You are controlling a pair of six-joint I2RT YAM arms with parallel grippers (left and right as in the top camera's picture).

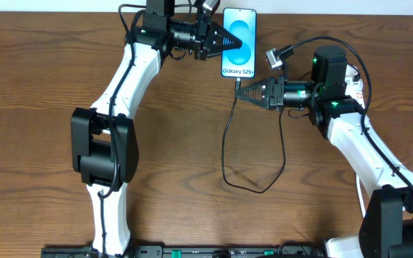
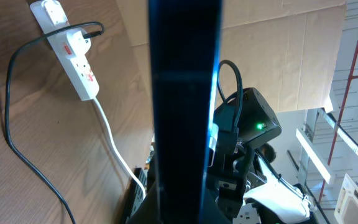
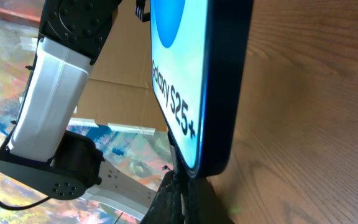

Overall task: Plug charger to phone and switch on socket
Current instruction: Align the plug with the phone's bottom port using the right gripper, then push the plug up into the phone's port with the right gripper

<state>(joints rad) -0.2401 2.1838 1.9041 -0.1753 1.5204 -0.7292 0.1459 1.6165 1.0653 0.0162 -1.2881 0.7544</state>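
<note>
Overhead: left gripper (image 1: 235,41) clamps slim blue-screened black phone (image 1: 246,21); right gripper (image 1: 239,93) pinches thin black charger cable (image 1: 224,150) at the phone's lower edge. Left wrist also shows white red-marked socket strip (image 2: 79,62).

Lit phone (image 1: 244,25), charger (image 1: 224,154) seemingly plugged, white socket (image 2: 74,55)

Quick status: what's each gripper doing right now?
Left gripper: closed on the phone, clamping its side edge.
Right gripper: closed on the charger near its plug tip, just below the phone's bottom edge.
</note>
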